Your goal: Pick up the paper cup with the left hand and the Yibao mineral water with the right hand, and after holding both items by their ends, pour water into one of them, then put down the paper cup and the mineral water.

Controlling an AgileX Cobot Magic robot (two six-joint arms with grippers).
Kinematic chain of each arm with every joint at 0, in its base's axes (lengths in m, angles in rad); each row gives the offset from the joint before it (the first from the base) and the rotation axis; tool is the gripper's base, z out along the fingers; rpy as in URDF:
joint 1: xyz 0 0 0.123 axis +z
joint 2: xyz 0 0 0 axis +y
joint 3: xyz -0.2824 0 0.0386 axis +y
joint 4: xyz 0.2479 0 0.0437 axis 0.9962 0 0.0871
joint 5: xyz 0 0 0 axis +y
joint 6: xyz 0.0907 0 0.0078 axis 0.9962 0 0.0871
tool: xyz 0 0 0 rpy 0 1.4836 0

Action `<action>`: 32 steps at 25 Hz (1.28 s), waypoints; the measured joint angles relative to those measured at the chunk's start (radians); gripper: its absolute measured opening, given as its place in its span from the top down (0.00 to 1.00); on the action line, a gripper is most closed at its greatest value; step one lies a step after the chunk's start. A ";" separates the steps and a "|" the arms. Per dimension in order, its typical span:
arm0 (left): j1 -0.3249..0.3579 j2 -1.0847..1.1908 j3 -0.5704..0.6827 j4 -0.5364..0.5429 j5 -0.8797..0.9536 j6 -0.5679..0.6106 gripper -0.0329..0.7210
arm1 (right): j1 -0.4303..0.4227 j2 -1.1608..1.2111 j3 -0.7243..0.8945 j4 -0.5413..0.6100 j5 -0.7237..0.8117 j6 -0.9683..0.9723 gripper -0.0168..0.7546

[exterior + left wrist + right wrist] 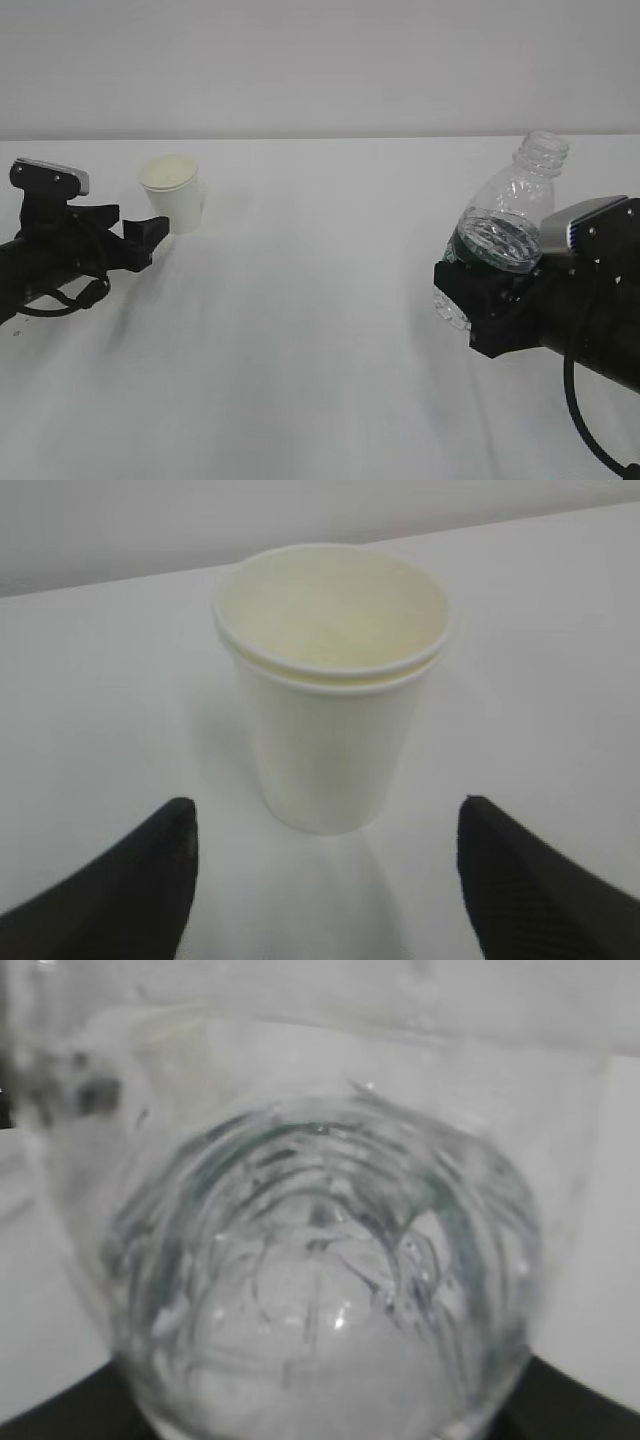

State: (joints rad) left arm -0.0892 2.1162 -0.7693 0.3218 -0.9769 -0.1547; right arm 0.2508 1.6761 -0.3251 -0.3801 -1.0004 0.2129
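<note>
The cream-white paper cup [175,192] [335,710] stands upright on the white table at the left. My left gripper [148,233] [325,825] is open, low over the table, and its two black fingertips [170,850] end level with the cup's base without touching it. On the right, my right gripper [482,290] [320,1422] is shut on the lower half of the Yibao mineral water [520,195] [320,1260]. The clear bottle is off the table, tilted, with its open neck up and to the right. In the right wrist view it fills the picture and partly hides the fingers.
The white table [320,350] stretches between the two arms with nothing else on it. Its far edge meets a pale wall [320,60]. The right arm's black cable [585,420] loops down at the lower right.
</note>
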 joint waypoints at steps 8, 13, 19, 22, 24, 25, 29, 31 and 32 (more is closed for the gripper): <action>0.000 0.066 -0.014 0.026 -0.043 -0.006 0.16 | 0.000 0.000 0.000 -0.006 0.000 0.004 0.45; 0.000 0.068 -0.015 0.029 -0.069 -0.008 0.20 | 0.000 0.000 0.000 -0.007 0.000 0.004 0.45; 0.000 0.068 -0.015 0.040 -0.086 -0.008 0.20 | 0.000 0.000 0.000 -0.010 0.000 0.004 0.45; 0.000 0.070 -0.015 0.045 -0.090 -0.008 0.11 | 0.000 0.000 0.000 -0.010 0.000 0.005 0.45; 0.000 0.070 -0.015 0.045 -0.090 -0.008 0.07 | 0.000 -0.002 0.000 -0.012 0.000 0.005 0.45; 0.000 0.072 -0.015 0.045 -0.093 -0.008 0.07 | 0.000 -0.002 0.000 -0.015 0.000 0.005 0.45; 0.000 0.103 -0.015 0.041 -0.116 -0.008 0.06 | 0.000 -0.002 0.000 -0.017 -0.002 0.005 0.45; 0.000 0.123 -0.022 0.041 -0.118 -0.008 0.06 | 0.000 -0.002 0.000 -0.017 -0.003 0.006 0.45; 0.000 0.133 -0.029 0.041 -0.118 -0.008 0.06 | 0.000 -0.002 0.000 -0.017 -0.003 0.006 0.45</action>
State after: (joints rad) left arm -0.0892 2.2496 -0.7985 0.3629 -1.0944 -0.1628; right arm 0.2508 1.6745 -0.3251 -0.3969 -1.0038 0.2192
